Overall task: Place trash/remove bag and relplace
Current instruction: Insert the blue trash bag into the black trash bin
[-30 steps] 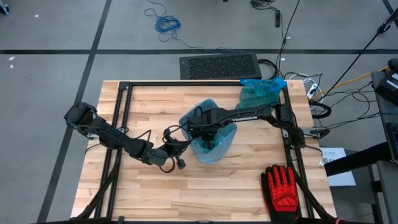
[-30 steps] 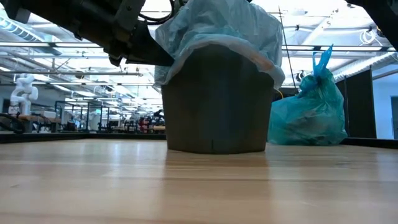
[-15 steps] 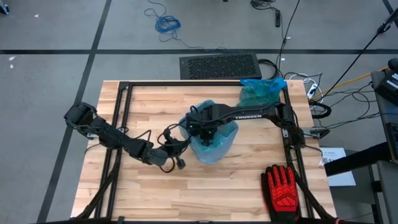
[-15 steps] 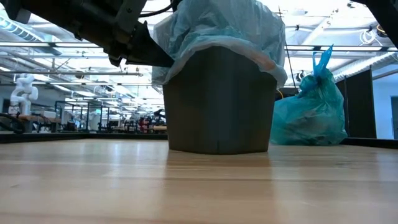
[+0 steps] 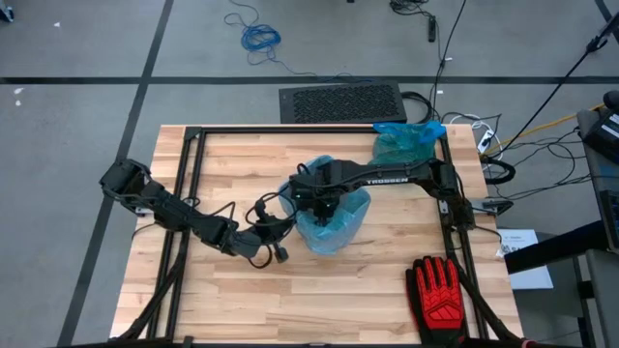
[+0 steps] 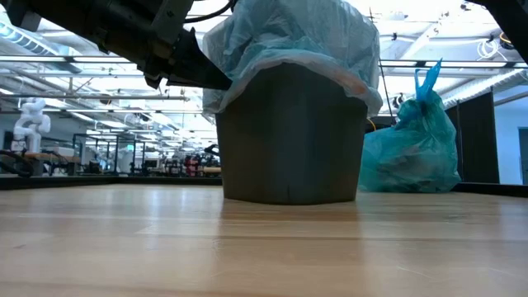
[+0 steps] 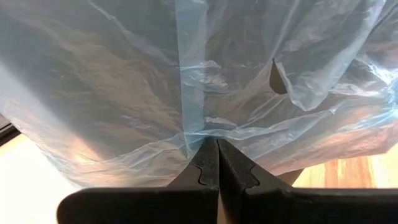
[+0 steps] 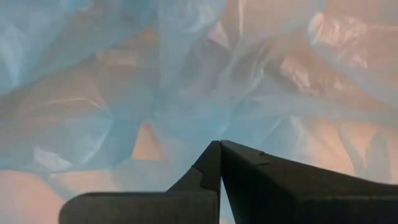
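High view first: the wooden table (image 5: pixel 242 300) fills the middle of the floor, with a black frame around it. At its centre stands the dark bin (image 6: pixel 289 136), lined with a thin blue bag (image 5: pixel 334 227) whose edge is draped over the rim and hangs down the outside, as the low view shows. From the bin, a tied-off, full teal bag (image 5: pixel 401 143) lies toward one o'clock, near the table's far edge; from table height it stands just beside the bin, apart from it. A red-and-black glove (image 5: pixel 440 290) lies toward four o'clock, near the front right corner, well apart from everything else.

The right arm reaches in from three o'clock across the top of the bin, and the right gripper (image 5: pixel 322 201) is down over the liner at the bin's mouth. Its own wrist view shows the two dark fingers (image 8: pixel 249 180) pressed together, with crumpled blue plastic filling everything ahead; whether any film is caught between them I cannot tell.

The left arm comes from nine o'clock, and the left gripper (image 7: pixel 217 152) sits against the bin's side at about eight o'clock. Its fingers are closed tight, their tips pinching a fold of the blue bag where a seam runs down to them.

No loose scraps of trash show on the table.
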Motion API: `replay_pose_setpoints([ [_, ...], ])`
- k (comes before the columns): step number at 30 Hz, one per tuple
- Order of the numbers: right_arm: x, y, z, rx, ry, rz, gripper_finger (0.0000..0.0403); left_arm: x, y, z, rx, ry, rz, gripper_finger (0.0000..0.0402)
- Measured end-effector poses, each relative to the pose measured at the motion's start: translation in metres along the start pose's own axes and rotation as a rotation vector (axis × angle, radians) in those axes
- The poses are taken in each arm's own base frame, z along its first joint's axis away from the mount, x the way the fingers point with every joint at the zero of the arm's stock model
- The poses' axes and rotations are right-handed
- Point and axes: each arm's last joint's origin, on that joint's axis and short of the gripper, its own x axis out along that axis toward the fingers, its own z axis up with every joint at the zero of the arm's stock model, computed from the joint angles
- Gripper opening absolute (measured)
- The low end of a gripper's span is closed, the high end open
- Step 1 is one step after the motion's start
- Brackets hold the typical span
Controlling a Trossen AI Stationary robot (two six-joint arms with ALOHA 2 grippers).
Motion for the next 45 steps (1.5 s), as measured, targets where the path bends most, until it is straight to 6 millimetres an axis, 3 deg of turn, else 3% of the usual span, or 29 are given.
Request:
replay_pose_setpoints([
  [7,0.0,-0.002,0.001,-0.069,-0.008,-0.084,0.0,0.0,0.0,0.0,0.0,0.002,-0.007,0.0],
  [18,-0.001,0.005,-0.001,-0.084,0.002,-0.049,0.0,0.0,0.0,0.0,-0.003,0.003,-0.011,0.0],
  [32,-0.042,0.005,-0.001,-0.068,-0.113,-0.06,0.0,0.0,0.0,0.0,-0.003,0.003,-0.015,0.0],
  [37,-0.043,0.002,-0.002,-0.062,-0.107,-0.158,0.0,0.0,0.0,0.0,-0.003,0.003,-0.015,0.0],
  [45,-0.037,0.005,-0.001,-0.065,-0.102,-0.175,0.0,-0.001,-0.001,0.0,0.001,0.004,-0.019,0.0],
])
